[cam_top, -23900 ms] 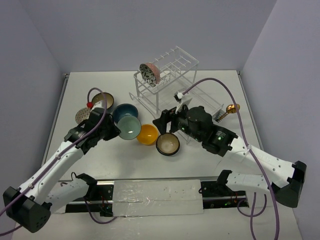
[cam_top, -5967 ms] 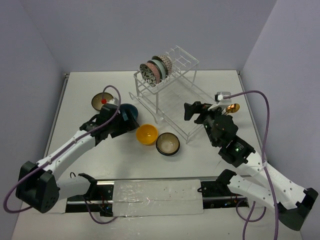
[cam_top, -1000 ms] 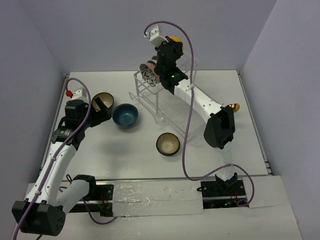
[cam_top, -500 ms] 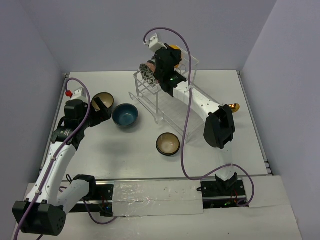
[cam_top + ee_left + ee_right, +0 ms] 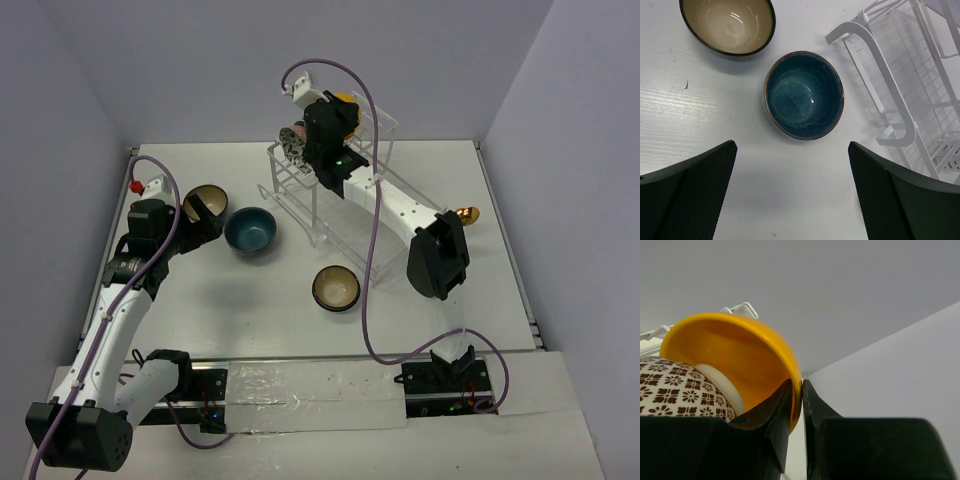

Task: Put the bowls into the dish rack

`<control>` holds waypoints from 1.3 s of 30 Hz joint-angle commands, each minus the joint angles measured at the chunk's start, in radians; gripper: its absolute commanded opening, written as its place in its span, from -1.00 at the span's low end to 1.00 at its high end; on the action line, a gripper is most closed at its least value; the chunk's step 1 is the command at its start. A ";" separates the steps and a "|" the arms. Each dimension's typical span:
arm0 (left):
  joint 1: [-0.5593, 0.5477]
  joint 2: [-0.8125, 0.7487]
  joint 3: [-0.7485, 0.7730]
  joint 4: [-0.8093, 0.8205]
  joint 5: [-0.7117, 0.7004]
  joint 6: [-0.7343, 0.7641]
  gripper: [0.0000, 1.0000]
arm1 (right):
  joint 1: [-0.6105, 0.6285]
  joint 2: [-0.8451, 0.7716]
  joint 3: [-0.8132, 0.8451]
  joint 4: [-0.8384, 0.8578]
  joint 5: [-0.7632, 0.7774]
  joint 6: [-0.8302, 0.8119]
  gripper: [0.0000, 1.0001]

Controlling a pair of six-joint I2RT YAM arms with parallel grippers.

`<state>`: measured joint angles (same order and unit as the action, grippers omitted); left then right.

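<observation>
My right gripper (image 5: 334, 116) reaches over the dish rack's (image 5: 352, 205) upper shelf, shut on the rim of a yellow bowl (image 5: 345, 99). In the right wrist view that yellow bowl (image 5: 730, 355) stands on edge against a brown-patterned bowl (image 5: 675, 395), its rim between the fingers of the right gripper (image 5: 797, 390). Other bowls (image 5: 295, 142) stand in the upper slots. On the table lie a dark blue bowl (image 5: 250, 230), a brown bowl with a cream inside (image 5: 336, 288) and another like it (image 5: 200, 198). My left gripper (image 5: 791, 147) hangs open just short of the dark blue bowl (image 5: 804, 95).
A gold spoon (image 5: 465, 213) lies to the right of the rack, partly behind my right arm. In the left wrist view the rack's white frame (image 5: 900, 100) stands right of the blue bowl, and the cream-inside bowl (image 5: 727, 25) lies at the upper left.
My right gripper has moved far back over the rack's upper shelf with the yellow bowl. The left arm has moved to the left and opened its gripper.
</observation>
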<state>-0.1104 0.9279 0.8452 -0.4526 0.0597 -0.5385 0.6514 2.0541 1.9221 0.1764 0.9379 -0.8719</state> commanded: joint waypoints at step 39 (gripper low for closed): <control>0.015 -0.004 -0.006 0.040 0.023 0.014 0.97 | 0.016 -0.285 -0.061 -0.347 -0.290 0.375 0.11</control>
<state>-0.1020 0.9276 0.8413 -0.4519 0.0639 -0.5381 0.6651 1.8565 1.8561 -0.1326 0.6861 -0.5575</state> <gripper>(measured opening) 0.986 0.535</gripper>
